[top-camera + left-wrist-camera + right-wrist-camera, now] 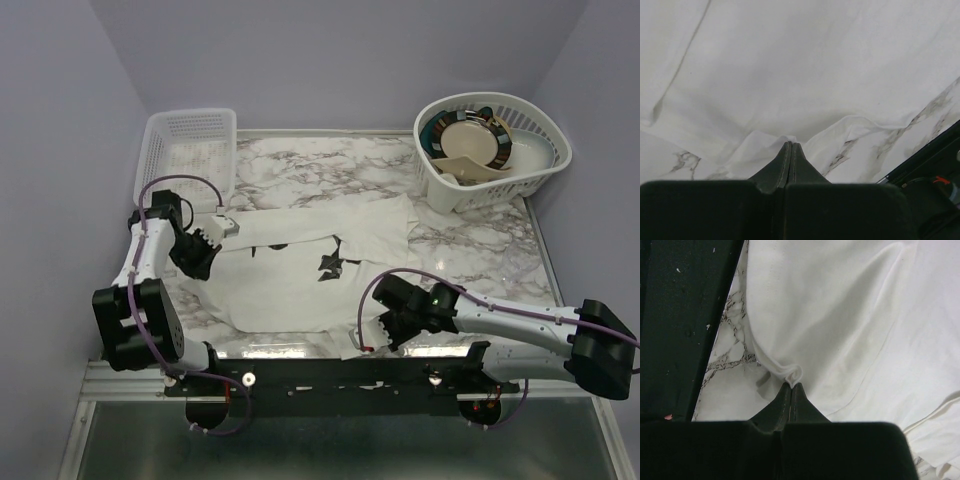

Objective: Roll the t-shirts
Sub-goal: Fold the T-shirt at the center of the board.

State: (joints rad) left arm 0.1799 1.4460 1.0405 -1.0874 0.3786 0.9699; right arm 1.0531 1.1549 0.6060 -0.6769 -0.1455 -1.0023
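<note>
On t-shirt edges: left claw, right claw clamped.

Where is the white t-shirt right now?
Seen from above, the t-shirt lies spread mid-table, in front of the mesh basket and dish basket, with left fingers and right fingers pinching its edges.

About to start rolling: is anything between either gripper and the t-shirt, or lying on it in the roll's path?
Nothing visible. The left gripper and right gripper are each shut on an edge of the t-shirt, and nothing lies on the cloth. The mesh basket and dish basket stand farther back, off the cloth.
</note>
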